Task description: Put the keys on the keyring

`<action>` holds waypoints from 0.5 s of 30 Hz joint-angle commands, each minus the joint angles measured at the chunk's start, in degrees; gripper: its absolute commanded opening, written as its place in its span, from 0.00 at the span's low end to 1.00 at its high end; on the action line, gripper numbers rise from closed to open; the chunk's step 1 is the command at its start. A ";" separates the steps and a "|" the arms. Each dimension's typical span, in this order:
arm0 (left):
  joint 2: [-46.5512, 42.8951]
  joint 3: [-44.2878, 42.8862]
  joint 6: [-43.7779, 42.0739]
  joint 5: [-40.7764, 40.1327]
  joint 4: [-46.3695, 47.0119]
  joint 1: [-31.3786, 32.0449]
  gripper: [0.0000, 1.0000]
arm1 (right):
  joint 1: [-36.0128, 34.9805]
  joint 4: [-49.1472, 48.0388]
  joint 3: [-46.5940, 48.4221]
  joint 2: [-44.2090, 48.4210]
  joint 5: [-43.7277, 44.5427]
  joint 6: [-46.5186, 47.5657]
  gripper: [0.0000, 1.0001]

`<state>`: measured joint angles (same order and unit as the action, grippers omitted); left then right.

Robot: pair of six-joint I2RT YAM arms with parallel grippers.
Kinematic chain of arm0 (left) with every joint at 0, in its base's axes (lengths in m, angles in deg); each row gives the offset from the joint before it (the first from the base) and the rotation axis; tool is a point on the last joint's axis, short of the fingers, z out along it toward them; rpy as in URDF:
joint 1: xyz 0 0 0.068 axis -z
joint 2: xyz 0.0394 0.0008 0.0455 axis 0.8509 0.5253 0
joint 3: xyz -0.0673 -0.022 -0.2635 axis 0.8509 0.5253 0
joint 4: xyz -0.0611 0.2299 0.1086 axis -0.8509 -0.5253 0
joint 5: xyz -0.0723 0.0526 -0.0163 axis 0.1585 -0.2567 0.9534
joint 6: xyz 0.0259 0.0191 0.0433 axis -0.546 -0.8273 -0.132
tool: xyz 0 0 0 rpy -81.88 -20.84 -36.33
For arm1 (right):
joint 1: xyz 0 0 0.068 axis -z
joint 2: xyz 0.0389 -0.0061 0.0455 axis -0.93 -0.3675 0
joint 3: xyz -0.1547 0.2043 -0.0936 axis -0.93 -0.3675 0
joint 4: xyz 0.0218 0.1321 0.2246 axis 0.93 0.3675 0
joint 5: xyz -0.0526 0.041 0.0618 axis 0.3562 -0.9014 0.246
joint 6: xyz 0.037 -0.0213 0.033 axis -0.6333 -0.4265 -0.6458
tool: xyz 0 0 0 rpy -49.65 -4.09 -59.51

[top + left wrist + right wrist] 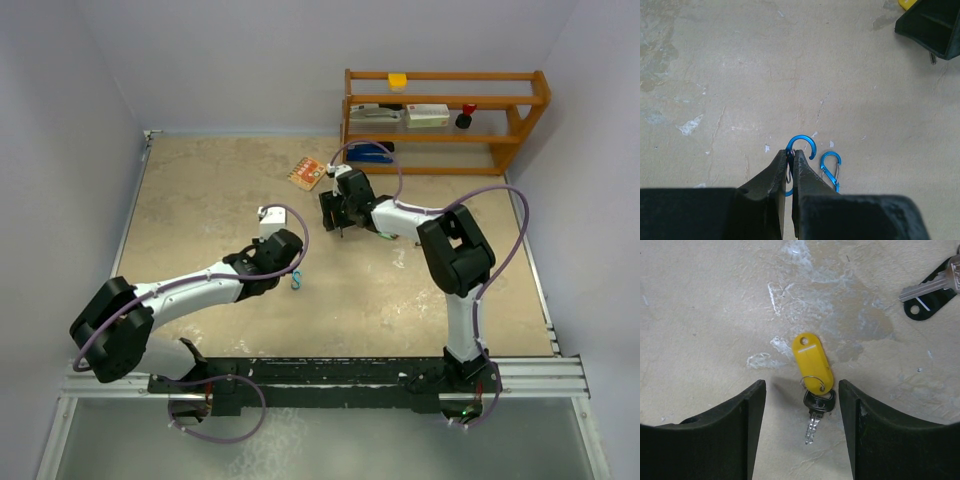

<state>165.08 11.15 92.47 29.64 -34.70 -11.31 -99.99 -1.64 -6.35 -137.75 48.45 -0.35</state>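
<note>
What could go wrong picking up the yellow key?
The yellow key lies flat inside the open right gripper; closing, the fingers may catch only its tag or push it aside. The left gripper pinches the blue clip by a thin part, so it could twist or slip.

No text, brand or number can be read in any view. In your top view, the orange card point(307, 172) on the table and the boxes point(428, 115) on the wooden shelf point(520, 128) carry print too small to read. In your right wrist view, the yellow key tag point(812, 362) is blank and the black key tag point(935, 297) shows only a white stroke.
</note>
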 commanded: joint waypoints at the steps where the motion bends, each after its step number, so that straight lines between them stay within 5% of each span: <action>1: -1.87 0.54 -0.23 -1.26 1.00 -0.33 0.00 | -0.39 -1.27 0.42 0.72 -3.63 -0.91 0.62; 15: -2.19 1.95 0.17 -1.00 1.89 -0.51 0.00 | -4.26 -2.26 -4.92 5.47 -3.60 -3.11 0.61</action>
<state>164.86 12.52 92.49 29.53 -34.62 -11.42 -103.16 -4.50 -10.04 -135.83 45.63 -2.44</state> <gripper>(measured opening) 0.021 0.611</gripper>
